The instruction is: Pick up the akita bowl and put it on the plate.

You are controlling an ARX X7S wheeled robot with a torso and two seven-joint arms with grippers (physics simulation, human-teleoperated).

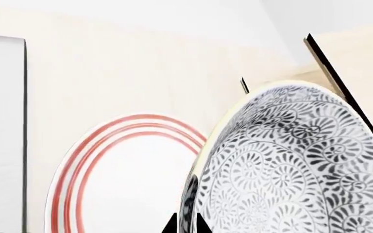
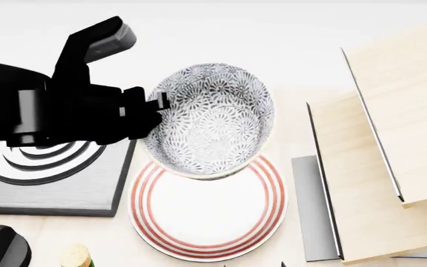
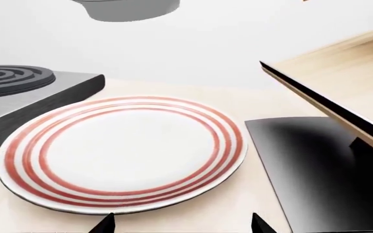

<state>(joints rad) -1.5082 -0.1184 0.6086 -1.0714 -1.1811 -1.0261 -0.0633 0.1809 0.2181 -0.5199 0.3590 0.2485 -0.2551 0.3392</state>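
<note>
Overhead, akita bowl (image 2: 212, 119) mouth-up (airborne) above plate (image 2: 207, 208).

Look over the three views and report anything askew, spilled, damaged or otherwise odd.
Nothing is spilled or broken. The akita bowl is off the table, held at its rim by the left tool above the far edge of the plate; the right wrist view shows its base in the air.

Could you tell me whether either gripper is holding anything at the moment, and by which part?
The left gripper holds the akita bowl by its rim; the right gripper holds nothing.
</note>
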